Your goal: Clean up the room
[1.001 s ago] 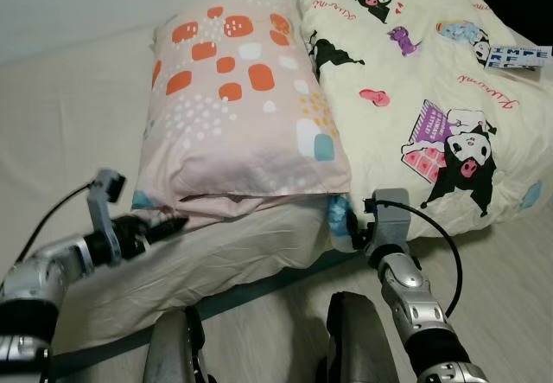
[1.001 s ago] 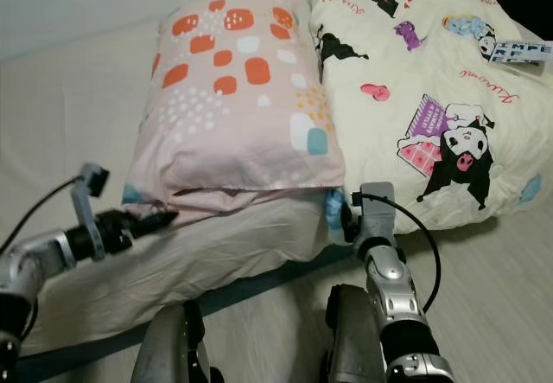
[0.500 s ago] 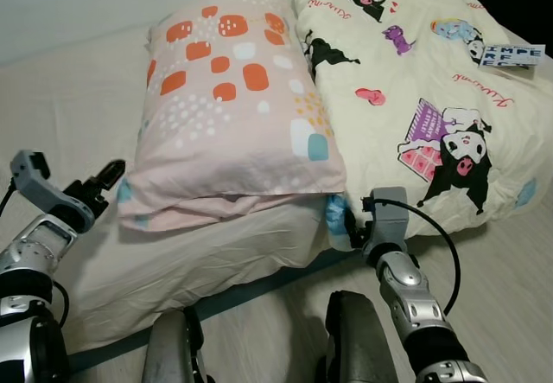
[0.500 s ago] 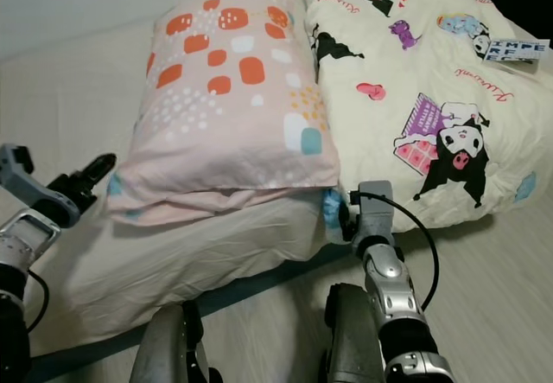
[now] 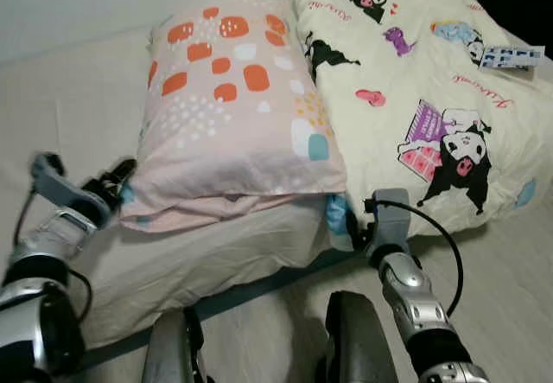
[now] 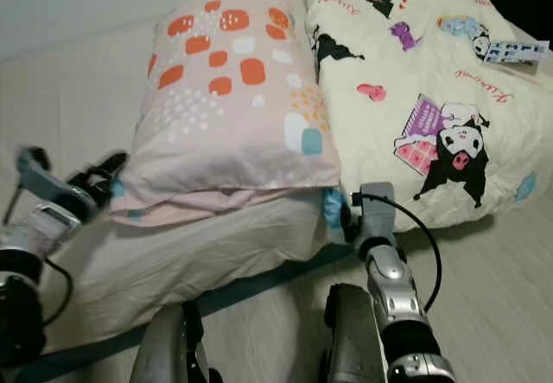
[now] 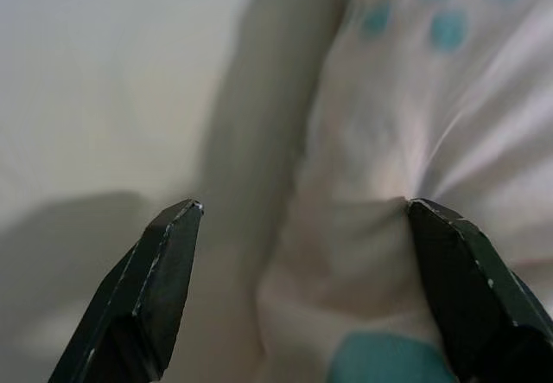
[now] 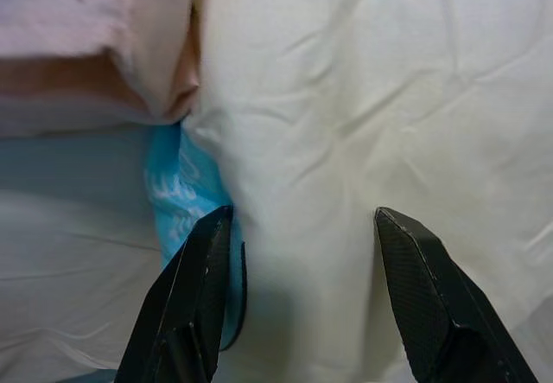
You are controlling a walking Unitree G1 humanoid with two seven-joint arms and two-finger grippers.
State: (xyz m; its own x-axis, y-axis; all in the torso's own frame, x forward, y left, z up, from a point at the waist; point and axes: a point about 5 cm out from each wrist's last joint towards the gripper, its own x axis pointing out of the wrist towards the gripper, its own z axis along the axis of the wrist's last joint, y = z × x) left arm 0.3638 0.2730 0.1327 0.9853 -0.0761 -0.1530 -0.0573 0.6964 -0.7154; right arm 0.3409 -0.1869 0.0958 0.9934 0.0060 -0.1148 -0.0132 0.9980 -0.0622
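Soft, puffy pink pillow (image 5: 233, 115) beside a crinkled cartoon-print quilt (image 5: 423, 89) — on a cream bed sheet (image 5: 60, 98). Left gripper (image 5: 117, 175) and right gripper (image 8: 298, 227) — fingers apart.

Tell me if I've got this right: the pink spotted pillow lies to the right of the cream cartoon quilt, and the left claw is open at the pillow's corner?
Not quite. In the left eye view the pink pillow lies to the left of the cartoon quilt. The left claw is indeed open at the pillow's corner.
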